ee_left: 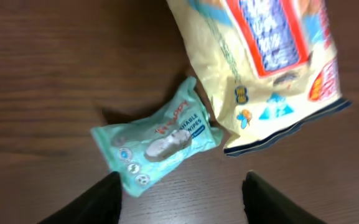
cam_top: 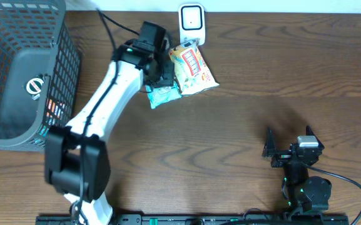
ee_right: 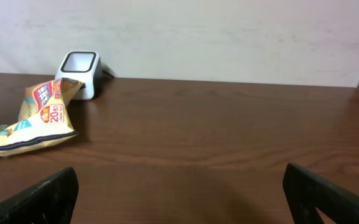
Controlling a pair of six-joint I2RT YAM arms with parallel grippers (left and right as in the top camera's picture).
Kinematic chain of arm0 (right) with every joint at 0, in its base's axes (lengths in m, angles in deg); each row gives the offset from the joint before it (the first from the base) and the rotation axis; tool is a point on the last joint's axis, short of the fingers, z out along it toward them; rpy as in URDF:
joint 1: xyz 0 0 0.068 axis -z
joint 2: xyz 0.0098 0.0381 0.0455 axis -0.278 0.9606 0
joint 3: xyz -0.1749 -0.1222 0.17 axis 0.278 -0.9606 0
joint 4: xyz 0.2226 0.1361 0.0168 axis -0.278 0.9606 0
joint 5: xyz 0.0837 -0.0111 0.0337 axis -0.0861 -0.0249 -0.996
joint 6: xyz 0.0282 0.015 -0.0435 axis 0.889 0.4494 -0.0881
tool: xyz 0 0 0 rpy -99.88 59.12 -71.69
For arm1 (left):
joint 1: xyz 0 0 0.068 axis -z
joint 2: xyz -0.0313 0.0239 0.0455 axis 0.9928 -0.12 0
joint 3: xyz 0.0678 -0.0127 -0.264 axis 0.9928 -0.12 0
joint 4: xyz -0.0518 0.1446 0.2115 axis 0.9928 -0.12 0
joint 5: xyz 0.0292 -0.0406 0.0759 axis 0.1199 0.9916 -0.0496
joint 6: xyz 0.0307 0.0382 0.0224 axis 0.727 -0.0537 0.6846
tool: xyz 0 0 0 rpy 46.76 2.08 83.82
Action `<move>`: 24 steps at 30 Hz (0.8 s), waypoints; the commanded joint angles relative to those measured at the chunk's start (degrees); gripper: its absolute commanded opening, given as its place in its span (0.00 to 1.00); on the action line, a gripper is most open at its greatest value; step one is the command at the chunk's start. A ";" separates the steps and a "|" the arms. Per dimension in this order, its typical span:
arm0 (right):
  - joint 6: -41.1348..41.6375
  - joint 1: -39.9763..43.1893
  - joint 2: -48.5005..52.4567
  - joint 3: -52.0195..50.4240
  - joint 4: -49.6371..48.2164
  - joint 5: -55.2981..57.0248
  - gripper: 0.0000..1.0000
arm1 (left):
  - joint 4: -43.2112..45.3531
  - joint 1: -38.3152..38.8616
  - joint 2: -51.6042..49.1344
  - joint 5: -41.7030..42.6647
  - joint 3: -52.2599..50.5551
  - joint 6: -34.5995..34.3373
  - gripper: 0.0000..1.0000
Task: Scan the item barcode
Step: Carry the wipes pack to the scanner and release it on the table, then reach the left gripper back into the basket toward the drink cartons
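Observation:
A yellow snack bag [cam_top: 194, 67] with a red label lies on the table just in front of the white barcode scanner [cam_top: 191, 22]. A teal pack of wipes [cam_top: 162, 95] lies against the bag's left edge. My left gripper [cam_top: 166, 78] hovers over both. In the left wrist view its fingers stand apart with only bare wood between them, the gripper [ee_left: 181, 182] just short of the wipes [ee_left: 157, 140] and the snack bag [ee_left: 272, 62]. My right gripper [cam_top: 288, 135] rests open at the front right, far from the items. Its camera sees the bag [ee_right: 42, 118] and scanner [ee_right: 79, 65] at far left.
A dark wire basket [cam_top: 67, 56] stands at the far left and holds a dark pouch with a white logo. The left arm stretches diagonally from the front edge to the scanner. A black cable runs behind the scanner.

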 commanded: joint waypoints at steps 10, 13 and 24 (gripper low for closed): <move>-0.70 -0.17 -0.35 -0.20 0.09 0.04 0.99 | -0.22 -22.58 24.61 -0.79 2.14 -2.73 0.66; -0.70 -0.17 -0.35 -0.20 0.09 0.04 0.99 | -0.96 -29.53 27.12 -0.76 2.14 -5.88 0.66; -0.70 -0.17 -0.35 -0.20 0.09 0.04 0.99 | -8.07 -52.48 25.66 -0.79 0.04 -16.50 0.66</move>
